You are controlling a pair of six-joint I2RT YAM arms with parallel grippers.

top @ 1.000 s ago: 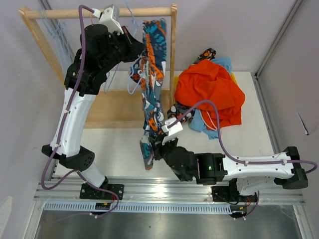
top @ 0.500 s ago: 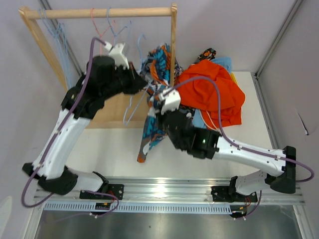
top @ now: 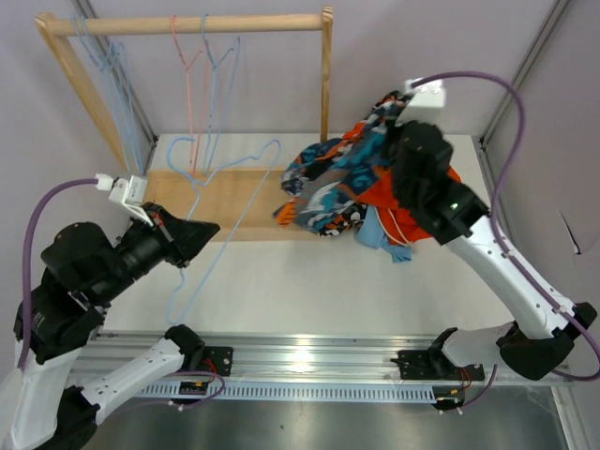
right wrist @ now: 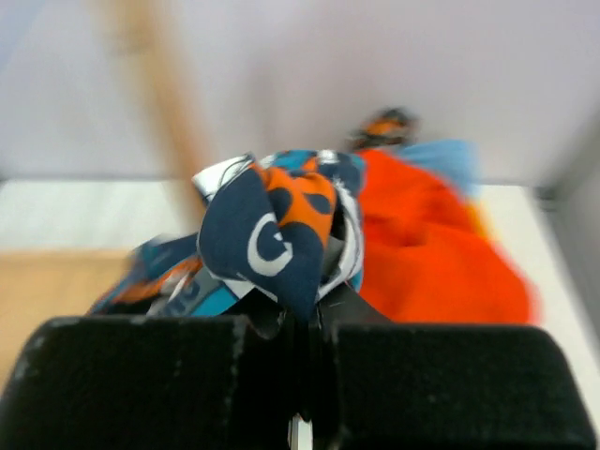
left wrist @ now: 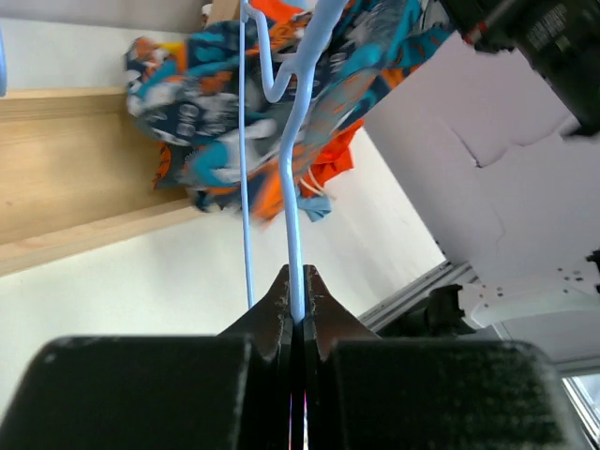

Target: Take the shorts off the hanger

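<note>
While left pincer (left wrist: 298, 314) pinches hanger (left wrist: 290, 225), right pincer (right wrist: 305, 323) grips printed shorts (right wrist: 272, 234).

Bright, even light; right wrist view blurred.

Four pairs of shorts can be told apart, bunched toward two o'clock in the overhead view: one printed pair (top: 323, 183), one orange pair (right wrist: 422, 244), one light blue pair (top: 375, 236) and a second printed pair (top: 386, 101). One wooden rack (top: 187, 23) stands toward eleven o'clock. On its rail hang one pink hanger (top: 187, 84) and several blue hangers (top: 108, 70), too bunched to count. One loose hanger (left wrist: 293, 244) is off the rail, toward nine o'clock.
</note>
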